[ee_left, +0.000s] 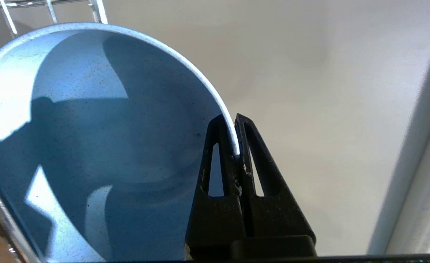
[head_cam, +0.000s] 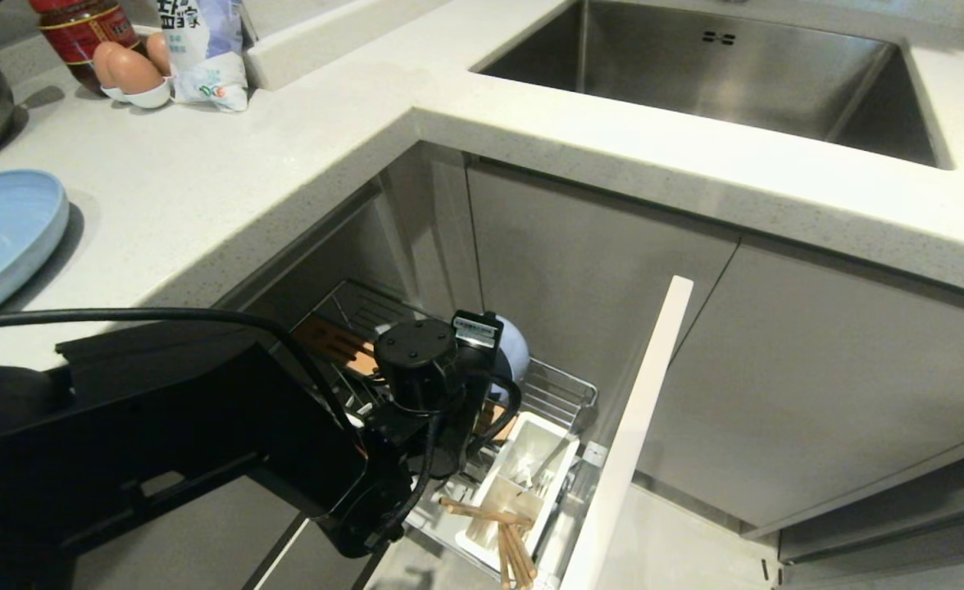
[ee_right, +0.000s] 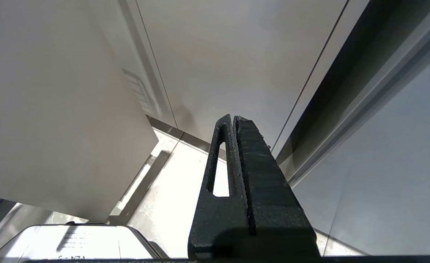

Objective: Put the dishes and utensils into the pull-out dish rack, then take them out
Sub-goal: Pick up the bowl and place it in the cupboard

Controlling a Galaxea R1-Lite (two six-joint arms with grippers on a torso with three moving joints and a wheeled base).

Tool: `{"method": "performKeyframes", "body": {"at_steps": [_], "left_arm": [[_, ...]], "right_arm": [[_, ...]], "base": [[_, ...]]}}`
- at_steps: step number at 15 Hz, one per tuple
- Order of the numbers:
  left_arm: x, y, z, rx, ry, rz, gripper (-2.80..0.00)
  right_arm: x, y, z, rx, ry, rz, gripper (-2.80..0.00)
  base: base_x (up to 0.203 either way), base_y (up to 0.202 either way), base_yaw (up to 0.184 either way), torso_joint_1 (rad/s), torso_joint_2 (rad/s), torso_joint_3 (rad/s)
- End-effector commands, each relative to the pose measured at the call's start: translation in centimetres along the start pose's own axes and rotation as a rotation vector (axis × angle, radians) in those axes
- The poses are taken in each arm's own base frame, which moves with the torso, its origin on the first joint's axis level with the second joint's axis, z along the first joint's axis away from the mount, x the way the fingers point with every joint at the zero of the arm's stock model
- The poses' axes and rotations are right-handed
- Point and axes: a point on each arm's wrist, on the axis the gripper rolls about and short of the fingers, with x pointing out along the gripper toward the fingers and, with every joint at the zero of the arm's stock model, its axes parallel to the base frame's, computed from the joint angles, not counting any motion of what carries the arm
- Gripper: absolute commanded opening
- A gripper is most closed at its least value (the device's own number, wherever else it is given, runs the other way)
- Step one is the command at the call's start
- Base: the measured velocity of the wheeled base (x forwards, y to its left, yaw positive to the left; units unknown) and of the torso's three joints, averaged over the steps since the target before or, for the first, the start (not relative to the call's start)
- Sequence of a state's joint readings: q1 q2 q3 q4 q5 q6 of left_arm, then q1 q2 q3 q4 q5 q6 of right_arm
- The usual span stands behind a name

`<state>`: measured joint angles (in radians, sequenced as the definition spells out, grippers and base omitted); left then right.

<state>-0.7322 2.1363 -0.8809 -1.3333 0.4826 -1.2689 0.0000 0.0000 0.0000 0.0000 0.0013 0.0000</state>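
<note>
Head view, from the left: a light-blue plate (head_cam: 2, 233) lies flat at the edge of the pale stone counter (head_cam: 228, 197), well apart from the open cabinet. Next comes the black left arm, reaching down into the pull-out dish rack (head_cam: 560, 392), whose chrome wire basket stands drawn out below the counter's corner. The arm's wrist hides most of the light-blue bowl (head_cam: 516, 351); only a curved edge of it peeks out past the wrist, over the wire. Just right of that, the white utensil caddy (head_cam: 523, 479) holds metal cutlery, and the wooden chopsticks (head_cam: 505, 537) lean out at its near end. The rack's pale front panel (head_cam: 634, 434) stands edge-on beside the caddy, and the steel sink (head_cam: 720, 70) sits further right in the counter.

Left wrist view (much closer) shows the left gripper (ee_left: 236, 137) pinching the bowl's (ee_left: 101, 146) rim, one finger inside and one outside.

Right wrist view shows the right gripper (ee_right: 233, 122) pressed together on nothing, parked near grey cabinet fronts
</note>
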Motion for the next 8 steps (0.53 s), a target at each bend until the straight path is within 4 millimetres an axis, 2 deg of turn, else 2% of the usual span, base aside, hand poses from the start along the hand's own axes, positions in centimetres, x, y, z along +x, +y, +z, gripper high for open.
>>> {"method": "performKeyframes", "body": {"at_steps": [1,2,3,8], "left_arm": [[-0.18,-0.61,0.18,-0.016,-0.007,-0.014,-2.80],[-0.18,-0.70,0.28,-0.016,-0.009,-0.015,-2.80],[-0.20,-0.61,0.24,-0.016,-0.009,-0.011,0.00],[-0.18,0.28,0.02,0.023,-0.001,0.069,0.00]], "right_arm": [[0.00,0.00,0.00,0.000,0.000,0.000,-2.80],[0.00,0.00,0.00,0.000,0.000,0.000,-2.80],[0.00,0.00,0.00,0.000,0.000,0.000,-2.80],[0.00,0.00,0.00,0.000,0.000,0.000,-2.80]], "base": [[0.000,0.000,0.000,0.000,0.00,0.000],[0.000,0.000,0.000,0.000,0.00,0.000],[0.000,0.000,0.000,0.000,0.00,0.000],[0.000,0.000,0.000,0.000,0.00,0.000]]}}
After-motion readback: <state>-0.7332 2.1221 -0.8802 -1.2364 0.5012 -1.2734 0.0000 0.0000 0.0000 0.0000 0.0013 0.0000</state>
